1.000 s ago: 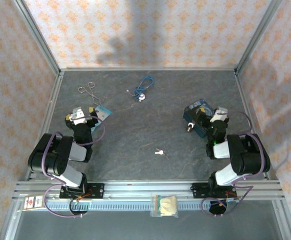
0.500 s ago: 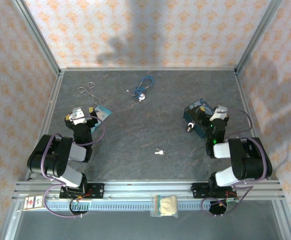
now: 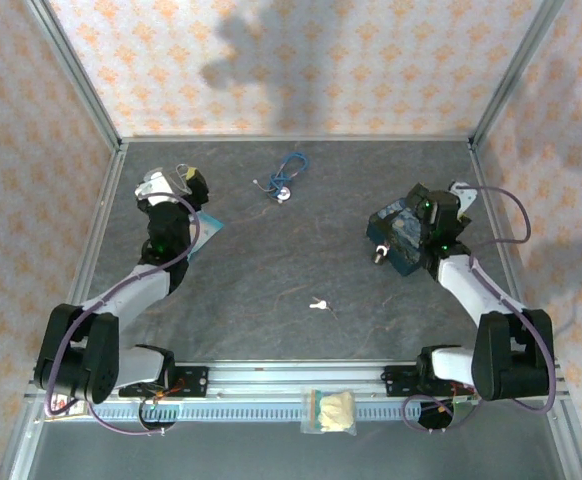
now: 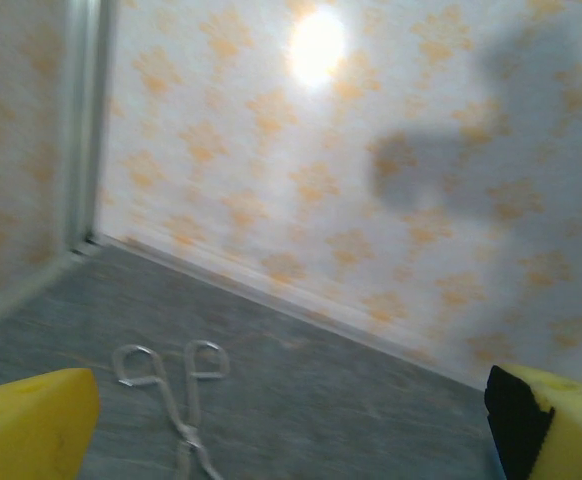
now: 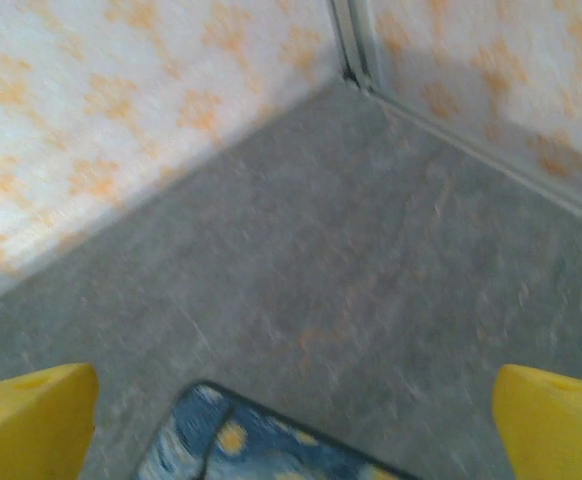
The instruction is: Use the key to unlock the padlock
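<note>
Left hand (image 3: 174,182), right hand (image 3: 437,200) both wide apart, empty. Key (image 3: 318,304) lies alone, flat. Best come straight down, pinch it softly. Padlock (image 3: 379,256) sits beside blue box (image 3: 393,238).

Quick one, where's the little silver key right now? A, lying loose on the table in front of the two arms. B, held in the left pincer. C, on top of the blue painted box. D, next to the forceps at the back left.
A: the key lies by itself on the bare table, near the middle, well apart from the blue box.
</note>
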`<state>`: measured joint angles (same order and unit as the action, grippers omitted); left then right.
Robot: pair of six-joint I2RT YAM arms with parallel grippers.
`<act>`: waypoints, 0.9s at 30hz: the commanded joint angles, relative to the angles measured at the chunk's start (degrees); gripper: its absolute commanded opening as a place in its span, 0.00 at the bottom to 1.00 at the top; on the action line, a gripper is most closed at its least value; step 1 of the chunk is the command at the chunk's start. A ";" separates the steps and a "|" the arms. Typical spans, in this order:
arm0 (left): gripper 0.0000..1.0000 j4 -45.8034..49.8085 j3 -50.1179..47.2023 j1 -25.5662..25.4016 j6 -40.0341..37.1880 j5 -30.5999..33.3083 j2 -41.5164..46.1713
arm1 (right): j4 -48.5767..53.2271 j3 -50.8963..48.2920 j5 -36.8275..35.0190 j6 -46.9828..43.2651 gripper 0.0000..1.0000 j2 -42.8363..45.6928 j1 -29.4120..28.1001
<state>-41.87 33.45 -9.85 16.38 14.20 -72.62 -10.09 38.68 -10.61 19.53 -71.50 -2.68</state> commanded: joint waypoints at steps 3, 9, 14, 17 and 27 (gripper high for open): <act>0.99 5.58 0.23 -5.06 11.64 -11.04 -0.64 | 17.56 0.36 9.36 9.36 1.00 0.06 2.02; 0.99 7.68 1.00 -6.41 12.62 -12.87 -1.45 | 21.66 -0.10 9.83 10.24 1.00 1.63 2.34; 0.99 7.19 -0.68 -6.63 16.53 -15.15 -1.43 | 19.49 -2.65 9.80 10.84 1.00 1.48 2.37; 0.99 6.93 -2.51 -6.79 19.93 -12.80 -0.02 | 16.32 -4.00 10.87 9.74 1.00 0.21 2.37; 0.99 8.57 -3.18 -6.77 18.89 -11.00 3.51 | 10.84 -5.24 15.56 4.64 0.97 0.03 2.41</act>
<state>-32.47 30.41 -16.51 35.35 4.93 -70.37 2.07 35.79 -0.78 26.57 -70.89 -0.51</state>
